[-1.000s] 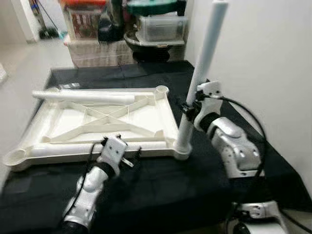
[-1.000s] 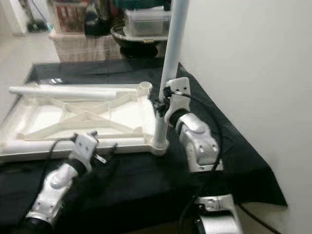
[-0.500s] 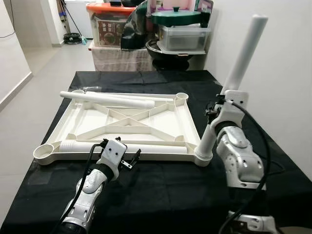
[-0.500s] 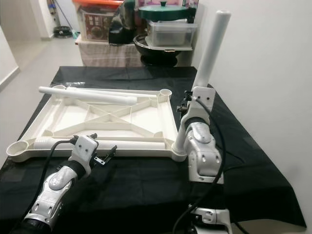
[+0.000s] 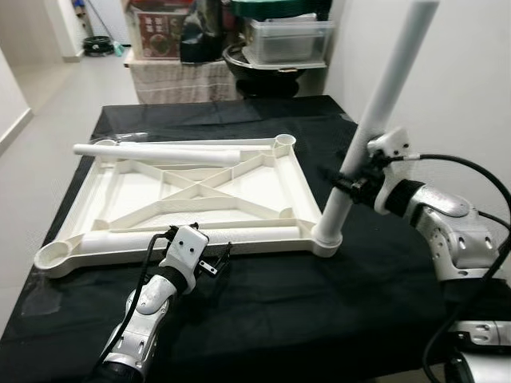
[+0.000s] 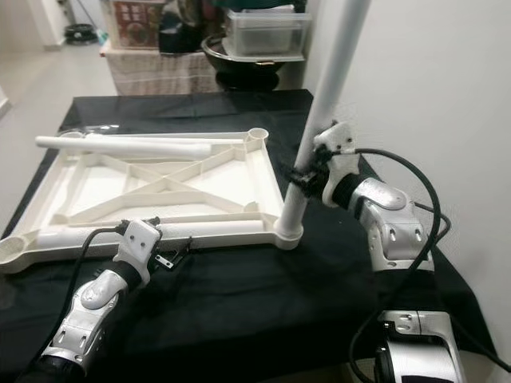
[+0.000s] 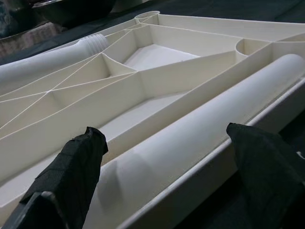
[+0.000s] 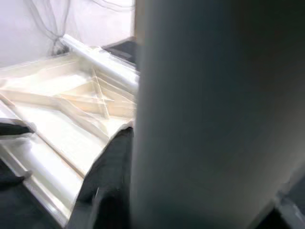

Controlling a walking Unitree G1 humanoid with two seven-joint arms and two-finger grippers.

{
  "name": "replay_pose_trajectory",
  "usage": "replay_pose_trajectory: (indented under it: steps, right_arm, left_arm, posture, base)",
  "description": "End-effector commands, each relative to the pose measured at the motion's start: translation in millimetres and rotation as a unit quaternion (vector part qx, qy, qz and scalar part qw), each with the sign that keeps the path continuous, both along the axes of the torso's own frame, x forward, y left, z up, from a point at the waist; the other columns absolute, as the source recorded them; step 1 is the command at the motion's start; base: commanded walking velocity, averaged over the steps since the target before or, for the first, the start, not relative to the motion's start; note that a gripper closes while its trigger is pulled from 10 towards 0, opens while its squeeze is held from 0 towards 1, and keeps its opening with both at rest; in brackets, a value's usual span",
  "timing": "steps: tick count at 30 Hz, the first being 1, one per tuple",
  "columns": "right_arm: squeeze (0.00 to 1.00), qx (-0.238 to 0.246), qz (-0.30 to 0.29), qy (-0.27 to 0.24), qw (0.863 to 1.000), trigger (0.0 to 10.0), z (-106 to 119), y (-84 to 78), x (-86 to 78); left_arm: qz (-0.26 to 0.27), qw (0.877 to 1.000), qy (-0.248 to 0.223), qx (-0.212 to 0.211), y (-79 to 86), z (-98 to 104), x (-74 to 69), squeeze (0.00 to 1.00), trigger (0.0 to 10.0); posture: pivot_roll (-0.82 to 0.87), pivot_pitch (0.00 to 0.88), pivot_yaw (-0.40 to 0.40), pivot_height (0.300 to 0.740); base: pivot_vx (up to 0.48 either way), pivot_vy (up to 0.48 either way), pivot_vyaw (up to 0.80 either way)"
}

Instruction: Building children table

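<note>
Since half a second before, the right arm had swung outward toward three o'clock, its elbow now well away from the tabletop, though the right gripper (image 5: 351,182) kept its black fingers clamped around the standing table leg (image 5: 375,120) at about its lower third. That leg still leaned a little toward one o'clock, its foot seated in the near right corner socket (image 5: 326,240) of the upturned white plastic tabletop (image 5: 192,191), which lay ribs-up on the black-covered work table (image 5: 263,303).

Three more white legs lay loose on the tray-like underside: two across the far edge at eleven o'clock (image 5: 160,153), one along the near rail (image 5: 200,238). The left gripper (image 5: 214,263) hovered just at that near rail, fingers spread wide and empty; from its wrist camera the near leg (image 7: 190,143) ran straight between the two open pads (image 7: 76,162).

The legs looked like hollow moulded tubes, light and stiff, but smooth and round enough to roll or slip under a pinch. I'd judge the near one best taken around its middle, squarely across the tube, so it lifts level. The ribbed tabletop seemed rigid yet light enough to slide on the cloth if a leg were pressed in at an angle.
</note>
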State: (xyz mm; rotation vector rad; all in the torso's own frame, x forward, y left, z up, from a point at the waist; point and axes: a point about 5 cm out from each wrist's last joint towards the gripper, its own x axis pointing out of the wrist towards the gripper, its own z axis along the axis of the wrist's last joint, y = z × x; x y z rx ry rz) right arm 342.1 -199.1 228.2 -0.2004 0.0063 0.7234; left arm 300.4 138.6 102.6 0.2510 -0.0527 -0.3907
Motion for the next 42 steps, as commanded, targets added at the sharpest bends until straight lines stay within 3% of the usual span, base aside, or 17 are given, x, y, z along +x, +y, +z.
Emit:
replay_pose_trajectory:
  steps: [1,4,9,11,12,14,16,17,18,21,22,23,24,29,30,36,42]
  right_arm:
    - [0.0,-0.051,0.032,0.056,0.997,0.0,-32.2,15.0,-0.4]
    - [0.0,-0.087,-0.054,0.082,0.991,0.0,-50.9,10.1,12.3]
    - [0.0,-0.006,-0.231,0.12,0.966,0.0,-66.2,3.0,27.1]
    - [0.0,0.03,-0.326,0.13,0.936,0.0,-73.0,-4.3,27.8]
    - [0.0,0.067,-0.418,0.153,0.893,0.0,-87.1,-5.9,19.8]
    - [0.0,0.067,-0.418,0.153,0.893,0.0,-87.1,-5.9,19.8]
    - [0.0,0.102,-0.522,0.202,0.822,0.0,-109.8,8.4,-4.4]
    - [0.0,0.107,-0.529,0.216,0.814,2.4,-113.2,17.8,-11.5]
    - [0.0,0.111,-0.522,0.22,0.817,10.0,-111.9,25.5,-13.9]
    - [0.0,0.114,-0.51,0.212,0.826,10.0,-106.6,31.5,-13.1]
    - [0.31,0.126,-0.5,0.189,0.836,10.0,-97.6,28.1,-8.8]
    - [0.31,0.126,-0.5,0.189,0.836,10.0,-97.6,28.1,-8.8]
    - [1.0,0.151,-0.482,0.147,0.85,10.0,-78.6,18.2,2.1]
    - [1.0,0.16,-0.435,0.11,0.879,10.0,-49.8,6.8,18.3]
    - [0.0,0.174,-0.375,0.099,0.905,10.0,-34.1,6.9,22.6]
    - [0.0,0.118,-0.135,0.022,0.983,10.0,5.4,9.7,13.5]
    - [0.0,0.07,-0.027,0.013,0.997,9.7,7.9,11.2,7.5]
  left_arm:
    - [0.0,1.0,0.011,0.005,0.5,-5.4,-2.1,0.0,10.0]
    - [0.0,1.0,0.011,0.005,0.3,-5.0,-2.2,0.0,10.0]
    - [0.0,1.0,0.01,0.007,2.8,-4.0,-2.5,0.0,10.0]
    - [0.001,1.0,0.01,0.008,4.2,-3.9,-2.7,0.0,10.0]
    - [0.001,1.0,0.01,0.009,4.4,-3.8,-2.6,0.0,10.0]
    - [0.001,1.0,0.01,0.009,4.4,-3.8,-2.6,0.0,10.0]
    - [-0.003,1.0,0.009,0.009,1.9,-3.4,-2.2,0.0,10.0]
    - [-0.004,1.0,0.009,0.009,1.0,-3.2,-2.0,0.0,10.0]
    - [-0.004,1.0,0.009,0.009,0.7,-3.1,-1.7,0.0,10.0]
    - [-0.005,1.0,0.009,0.009,0.8,-2.9,-1.3,0.0,10.0]
    - [-0.005,1.0,0.009,0.008,0.3,-3.2,-0.7,0.0,10.0]
    - [-0.005,1.0,0.009,0.008,0.3,-3.2,-0.7,0.0,10.0]
    - [-0.004,1.0,0.009,0.008,-1.1,-3.5,0.0,0.0,10.0]
    - [-0.004,1.0,0.008,0.006,-1.8,-4.0,-0.1,0.0,10.0]
    - [-0.003,1.0,0.009,0.006,-1.7,-4.6,-0.4,0.0,10.0]
    - [-0.003,1.0,0.009,0.005,-2.0,-5.2,-0.5,0.0,10.0]
    - [-0.002,1.0,0.008,0.005,-1.7,-4.9,0.0,0.0,10.0]
  posture:
    - [0.0,0.0,-0.061,0.74]
    - [0.01,0.0,-0.062,0.74]
    - [0.02,0.0,-0.059,0.74]
    - [0.01,0.0,-0.059,0.74]
    - [0.01,0.0,-0.054,0.74]
    - [0.01,0.0,-0.054,0.74]
    - [0.01,0.0,-0.054,0.74]
    - [0.01,0.0,-0.054,0.74]
    - [0.01,0.0,-0.054,0.74]
    - [0.01,0.0,-0.054,0.74]
    - [0.0,0.0,-0.054,0.74]
    - [0.0,0.0,-0.054,0.74]
    - [0.0,0.0,-0.056,0.74]
    - [-0.01,0.0,-0.059,0.74]
    - [-0.01,0.0,-0.058,0.74]
    - [-0.01,0.0,-0.059,0.74]
    - [-0.01,0.0,-0.062,0.74]
  base:
    - [0.0,0.0,0.0]
    - [0.0,0.0,0.0]
    - [0.0,0.0,0.0]
    - [0.0,0.0,0.0]
    - [0.0,0.0,0.0]
    - [0.0,0.0,0.0]
    - [0.0,0.0,0.0]
    - [0.0,0.0,0.0]
    - [0.0,0.0,0.0]
    - [0.0,0.0,0.0]
    - [0.0,0.0,0.0]
    - [0.0,0.0,0.0]
    - [0.0,0.0,0.0]
    - [0.0,0.0,0.0]
    - [0.0,0.0,0.0]
    - [0.0,0.0,0.0]
    - [0.0,0.0,0.0]
